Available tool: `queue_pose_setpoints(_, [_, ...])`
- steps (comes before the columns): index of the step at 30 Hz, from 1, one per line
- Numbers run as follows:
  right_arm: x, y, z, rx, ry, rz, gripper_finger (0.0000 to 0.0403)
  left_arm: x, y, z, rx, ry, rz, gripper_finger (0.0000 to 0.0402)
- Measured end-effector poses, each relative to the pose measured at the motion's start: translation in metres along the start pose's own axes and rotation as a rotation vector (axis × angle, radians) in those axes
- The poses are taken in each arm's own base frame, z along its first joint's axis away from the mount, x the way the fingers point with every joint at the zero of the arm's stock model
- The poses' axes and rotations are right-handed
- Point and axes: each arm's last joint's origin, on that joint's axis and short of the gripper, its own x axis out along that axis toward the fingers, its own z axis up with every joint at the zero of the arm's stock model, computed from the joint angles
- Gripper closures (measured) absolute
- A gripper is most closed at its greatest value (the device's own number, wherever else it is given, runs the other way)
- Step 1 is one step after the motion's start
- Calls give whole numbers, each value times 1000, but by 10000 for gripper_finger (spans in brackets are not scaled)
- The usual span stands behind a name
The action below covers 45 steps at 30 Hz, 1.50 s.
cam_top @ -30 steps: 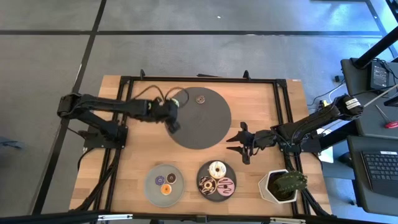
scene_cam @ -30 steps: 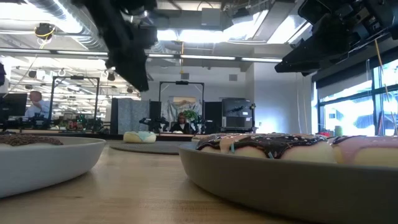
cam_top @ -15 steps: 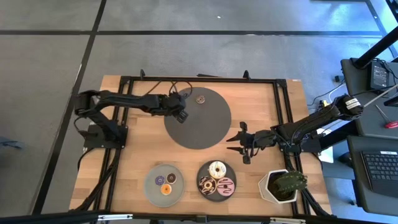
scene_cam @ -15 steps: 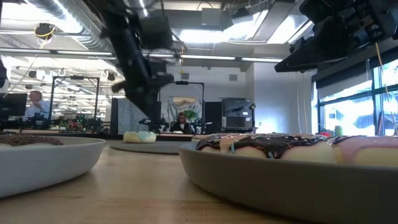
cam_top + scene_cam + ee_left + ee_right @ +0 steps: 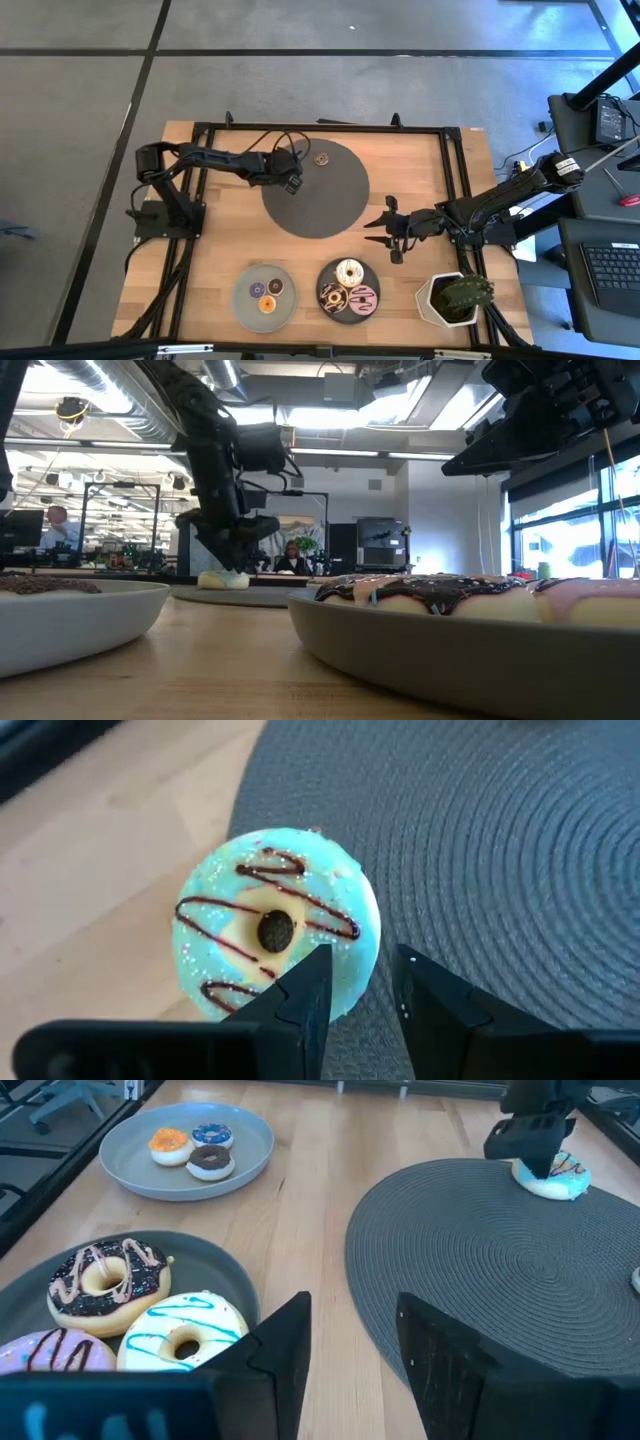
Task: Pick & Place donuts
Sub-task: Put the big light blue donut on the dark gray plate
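Observation:
A teal-iced donut [image 5: 262, 920] with chocolate drizzle lies on the left far edge of the round dark mat [image 5: 330, 205], partly over the wood. My left gripper [image 5: 362, 960] hangs close above it, pointing steeply down. Its fingers are open by a narrow gap with mat and the donut's rim showing between them, and the rest of the donut [image 5: 556, 1177] sits beside one finger. My right gripper [image 5: 385, 228] waits open above the wood, right of the mat. A small brown ring [image 5: 322, 158] rests on the mat's far part. My left gripper has one fingertip [image 5: 318, 968] over the teal donut's near rim [image 5: 345, 945], coming from above at a slant. I cannot tell whether it touches. The donut lies flat on the mat's edge, its rim partly showing in the gap between the fingers.
A grey plate [image 5: 243, 300] near the front edge holds three mini donuts. Beside it, a dark plate [image 5: 348, 311] holds white, chocolate-sprinkled and pink donuts. A potted plant [image 5: 455, 298] stands at the front right. A black frame borders the table.
My left gripper has come down from above the mat toward the teal donut at the mat's left far edge, while the arm swung toward the far edge. The donut has stayed where it was.

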Motion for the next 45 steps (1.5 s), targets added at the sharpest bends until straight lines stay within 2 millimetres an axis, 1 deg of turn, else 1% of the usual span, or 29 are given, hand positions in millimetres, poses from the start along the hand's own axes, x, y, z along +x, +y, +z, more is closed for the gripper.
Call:
queue_pose_setpoints(3, [0,0,0,0,0,0,253,-5,2,3,-8,-29,7,302])
queue_pose_setpoints(6, [0,0,0,-1,0,-1,253,-6,3,3,-7,-43,25,300])
queue_pose_setpoints(15, [0,0,0,-1,-1,0,253,12,7,4,-2,8,48,285])
queue_pose_setpoints(21, [0,0,0,0,0,-1,253,13,7,5,-11,6,32,265])
queue_pose_setpoints(25, [0,0,0,0,0,0,253,13,6,5,-11,11,26,263])
queue_pose_setpoints(27, [0,0,0,0,0,0,253,13,6,5,-9,16,19,271])
queue_pose_setpoints(30, [0,0,0,0,0,-1,253,13,6,5,11,18,16,293])
queue_pose_setpoints(39, [0,0,0,1,0,0,253,13,6,5,68,16,21,387])
queue_pose_setpoints(43, [0,0,0,0,0,0,253,13,6,5,103,16,20,392])
queue_pose_setpoints(45, [0,0,0,1,0,-1,253,9,6,5,118,8,11,392])
